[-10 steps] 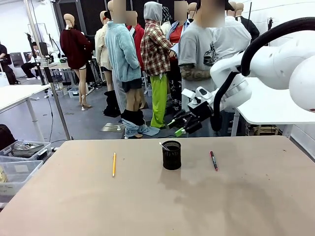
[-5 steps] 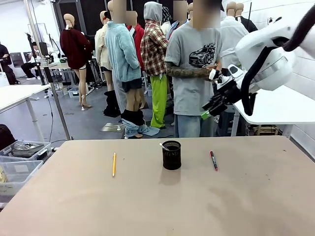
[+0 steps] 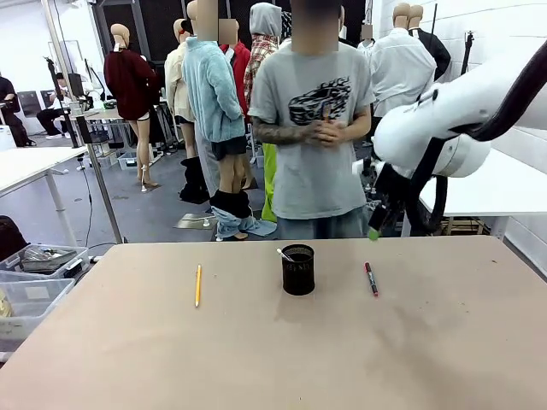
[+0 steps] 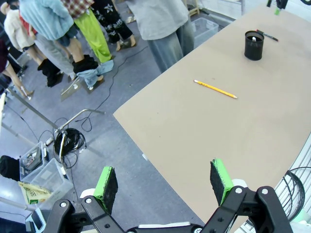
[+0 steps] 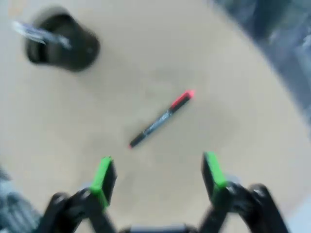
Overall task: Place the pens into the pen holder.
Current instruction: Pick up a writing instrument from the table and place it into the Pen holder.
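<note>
Glossy white rounded shell on right arm (image 3: pixel 444 128) at three o'clock, thick black cable (image 3: pixel 523 85) over it, black right gripper (image 5: pixel 158 167), bright green pads (image 5: pixel 103 174), left gripper (image 4: pixel 164 179) matching, round pivot screws (image 4: pixel 263 191) at six o'clock, grey car-print T-shirt (image 3: pixel 312 128) on person (image 3: pixel 314 184) at twelve.

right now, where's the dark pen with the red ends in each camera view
Front view: the dark pen lies right of centre, to the right of the pen holder.
Left wrist view: top right corner, just past the pen holder.
Right wrist view: picture centre, blurred, with the pen holder at upper left.
Shared landmark: the pen holder.
</note>
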Motion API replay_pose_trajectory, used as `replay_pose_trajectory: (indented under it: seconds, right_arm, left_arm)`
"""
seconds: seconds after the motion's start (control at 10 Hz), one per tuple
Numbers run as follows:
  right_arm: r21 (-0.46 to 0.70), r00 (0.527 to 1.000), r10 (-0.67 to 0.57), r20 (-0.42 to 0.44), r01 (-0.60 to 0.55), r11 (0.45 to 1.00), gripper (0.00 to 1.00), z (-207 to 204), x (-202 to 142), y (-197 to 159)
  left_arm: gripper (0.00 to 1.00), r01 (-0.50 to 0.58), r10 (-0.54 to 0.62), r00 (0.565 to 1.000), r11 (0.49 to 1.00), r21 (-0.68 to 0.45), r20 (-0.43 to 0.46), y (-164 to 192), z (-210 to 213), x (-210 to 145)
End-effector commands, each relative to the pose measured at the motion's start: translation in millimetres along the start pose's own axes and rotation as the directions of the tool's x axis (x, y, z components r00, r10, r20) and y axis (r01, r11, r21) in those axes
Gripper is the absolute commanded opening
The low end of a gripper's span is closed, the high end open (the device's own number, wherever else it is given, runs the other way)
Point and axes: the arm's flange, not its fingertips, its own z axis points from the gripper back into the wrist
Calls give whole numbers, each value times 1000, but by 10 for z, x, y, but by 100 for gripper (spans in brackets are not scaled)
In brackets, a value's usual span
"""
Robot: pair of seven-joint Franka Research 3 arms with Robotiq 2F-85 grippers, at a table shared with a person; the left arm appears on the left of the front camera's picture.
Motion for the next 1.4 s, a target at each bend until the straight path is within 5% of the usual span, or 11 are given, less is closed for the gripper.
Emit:
replay_pose_trajectory:
  seconds: [0.0, 0.3, 0.6, 1.0, 1.3]
  right_arm:
    - [71, 953, -148, -263, 172, 983, 88, 113, 669, 136]
    - [115, 911, -207, -357, 262, 958, 88, -400, 942, 146]
    - [41, 857, -371, -357, 411, 911, 88, -939, 984, 83]
    - [-147, 748, -612, -255, 596, 790, 88, -1161, 711, 32]
    - [-204, 695, -681, -231, 650, 732, 88, -1183, 544, 30]
  left_arm:
    - [100, -1, 1, 1000, 1000, 4, 6, 6, -9, 0]
    - [100, -1, 1, 1000, 1000, 4, 6, 6, -9, 0]
    - [100, -1, 1, 1000, 1000, 4, 6, 6, -9, 0]
    - [100, -1, 1, 1000, 1000, 4, 6, 6, -9, 0]
    - [100, -1, 1, 1000, 1000, 4, 6, 6, -9, 0]
